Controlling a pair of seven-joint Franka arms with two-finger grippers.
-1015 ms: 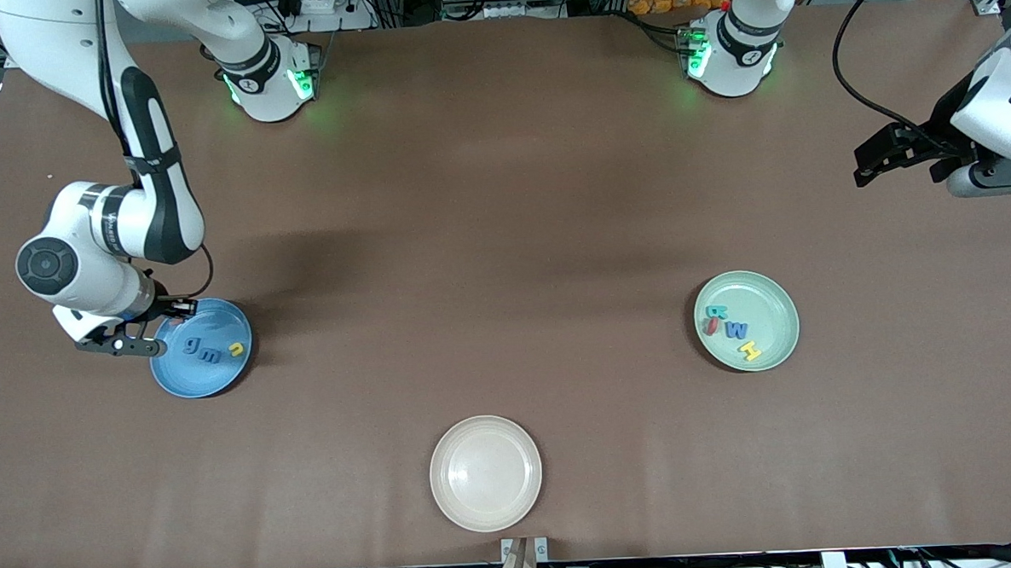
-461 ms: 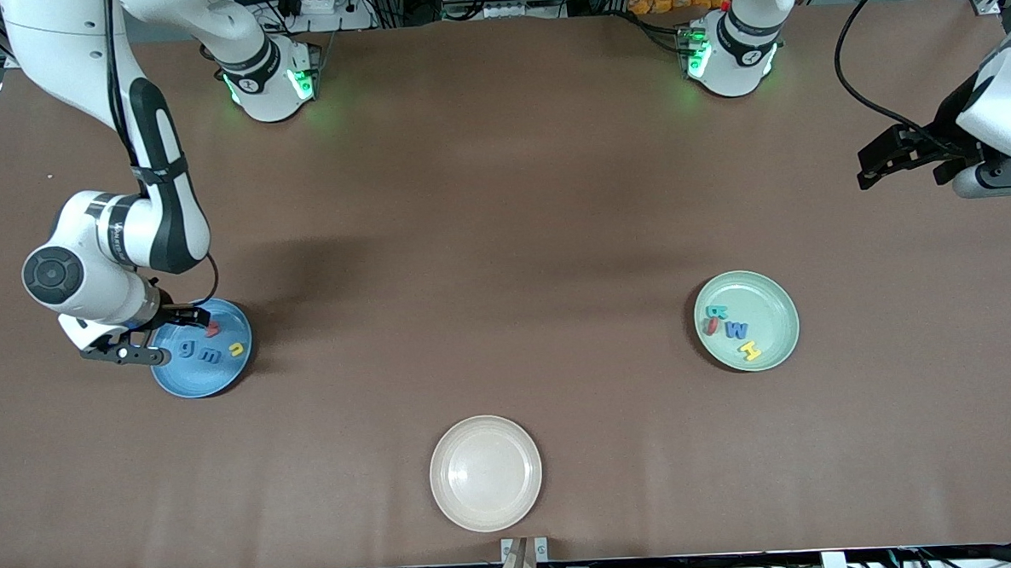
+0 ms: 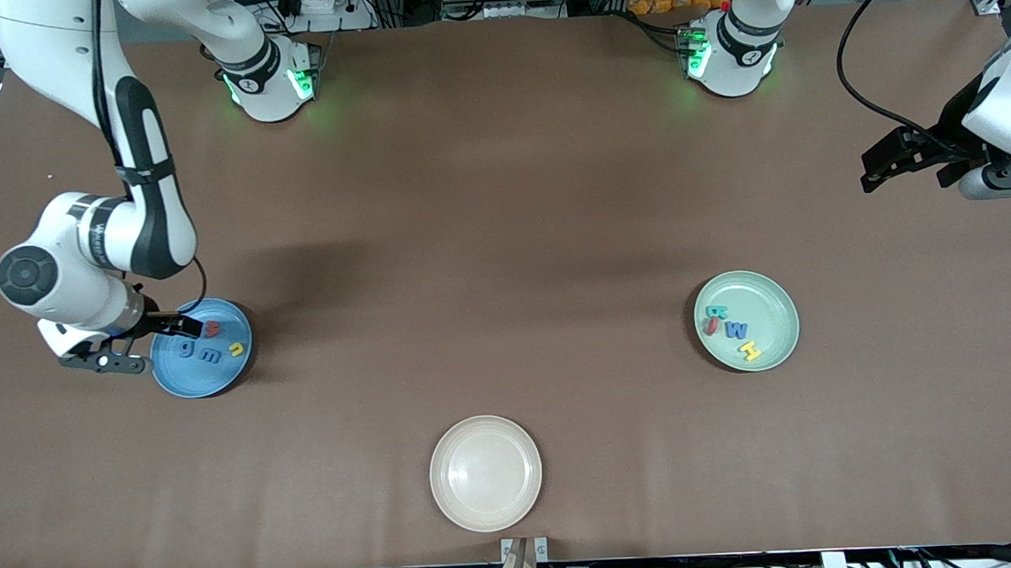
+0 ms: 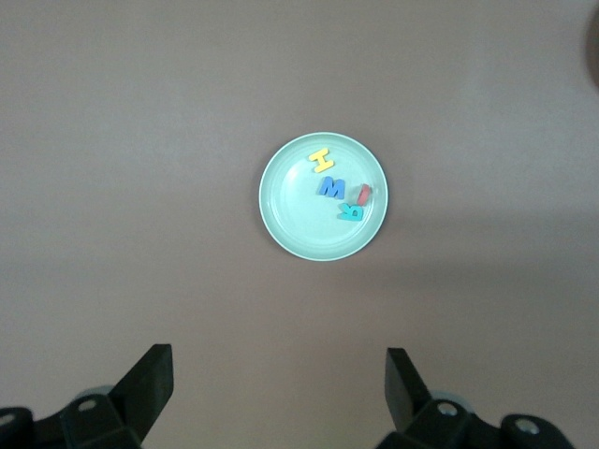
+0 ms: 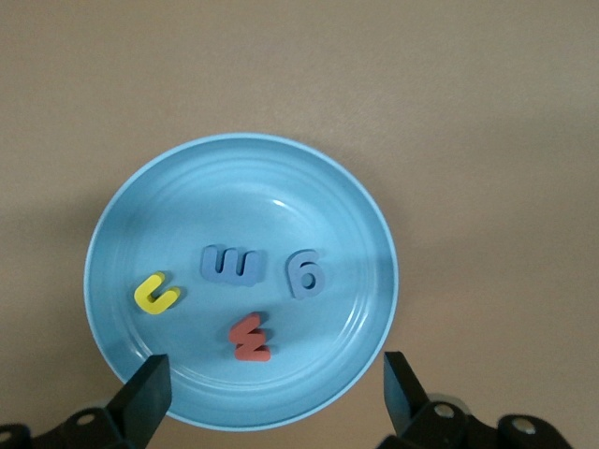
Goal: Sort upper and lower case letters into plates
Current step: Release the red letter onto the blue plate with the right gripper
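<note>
The blue plate [image 3: 181, 379] [image 5: 262, 187] lies toward the right arm's end of the table. In it are a red letter [image 3: 215, 330] [image 5: 251, 338], a blue g [image 5: 306, 273], a blue m [image 5: 229, 265] and a yellow n [image 5: 156, 293]. My right gripper [image 3: 139, 343] [image 5: 276, 379] hangs open over the plate's rim, holding nothing. The mint green plate [image 3: 775, 306] [image 4: 290, 215] holds a yellow H [image 4: 321, 161], a blue M [image 4: 329, 188], a red letter [image 4: 364, 194] and a teal R [image 4: 350, 211]. My left gripper [image 3: 906, 177] [image 4: 279, 374] waits open, high over the left arm's end of the table.
A cream-beige plate [image 3: 486, 473] with nothing in it sits near the table's front edge, between the two other plates. The brown table top [image 3: 487, 259] stretches bare between the plates.
The right gripper has opened and the red letter now lies in the blue plate. The right gripper has drawn back toward the plate's rim. The left gripper shifted slightly.
</note>
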